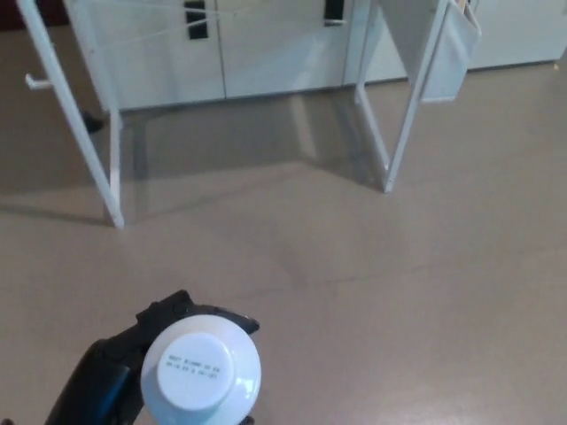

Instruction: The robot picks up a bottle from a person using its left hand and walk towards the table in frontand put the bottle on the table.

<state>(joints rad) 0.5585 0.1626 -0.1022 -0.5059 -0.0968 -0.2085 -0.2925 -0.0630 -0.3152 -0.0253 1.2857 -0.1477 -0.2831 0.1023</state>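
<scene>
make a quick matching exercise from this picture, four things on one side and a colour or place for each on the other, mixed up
Things:
1. bottle
2. left hand
3. floor
4. frame

Descriptions:
a. tan, fills most of the view
b. black, fingers closed around the bottle
c. white legs standing on the floor, upper half
d. white round top with small print, bottom left

Pairs: 1-d, 2-b, 3-a, 4-c

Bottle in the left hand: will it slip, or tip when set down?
The white bottle looks round and smooth, so it may slip in the left hand. On its side it would probably roll. Seen from above, its height is hidden, so tipping is hard to judge.
</scene>
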